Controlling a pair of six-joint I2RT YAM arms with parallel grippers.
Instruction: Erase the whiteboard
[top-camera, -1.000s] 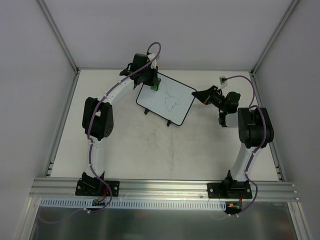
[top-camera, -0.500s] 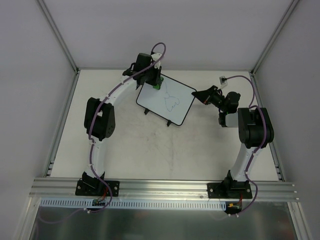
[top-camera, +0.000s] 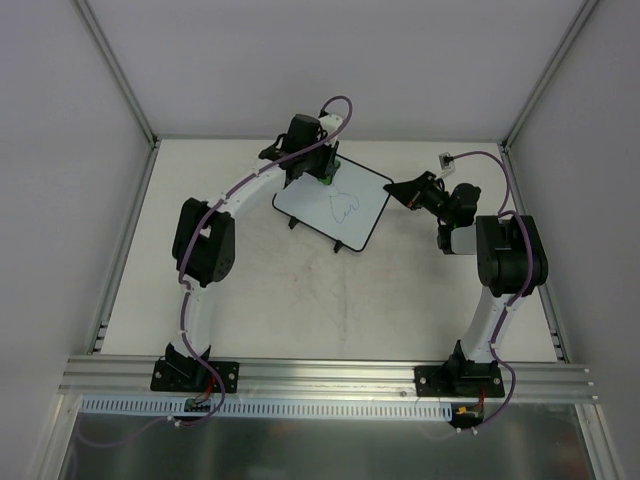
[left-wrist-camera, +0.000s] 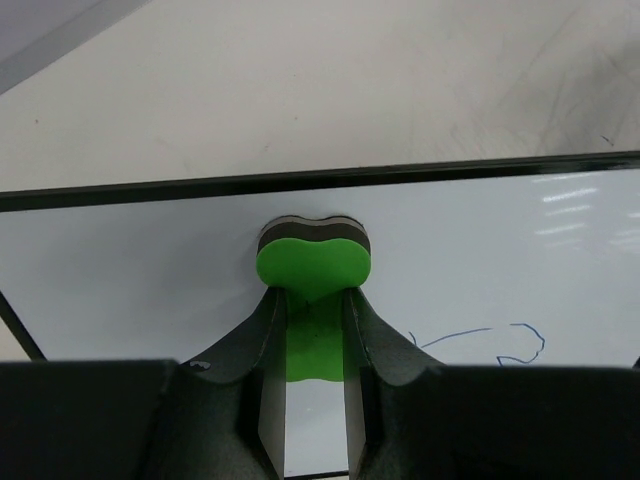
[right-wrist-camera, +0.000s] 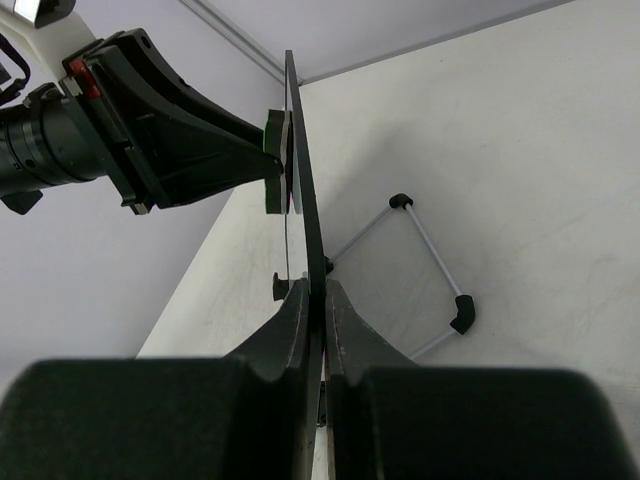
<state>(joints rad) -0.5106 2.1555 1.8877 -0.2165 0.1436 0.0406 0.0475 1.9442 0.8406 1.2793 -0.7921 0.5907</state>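
left tool (left-wrist-camera: 312, 305): was clamped on green eraser (left-wrist-camera: 313, 262), which pressed the whiteboard (top-camera: 352, 222) near its far-left corner. whiteboard: stood mid-counter (top-camera: 300, 300) and bore a blue scribble (top-camera: 342, 205). right tool (right-wrist-camera: 318, 295): was closed on the whiteboard's right edge.

Left tool (left-wrist-camera: 312, 305) and right tool (right-wrist-camera: 312, 292) both clamped.

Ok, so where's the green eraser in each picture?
Top external: green eraser near the whiteboard's far corner.
Left wrist: centre, held by the left gripper, against the board.
Right wrist: upper left, seen edge-on.
Shared landmark: the whiteboard's black frame.
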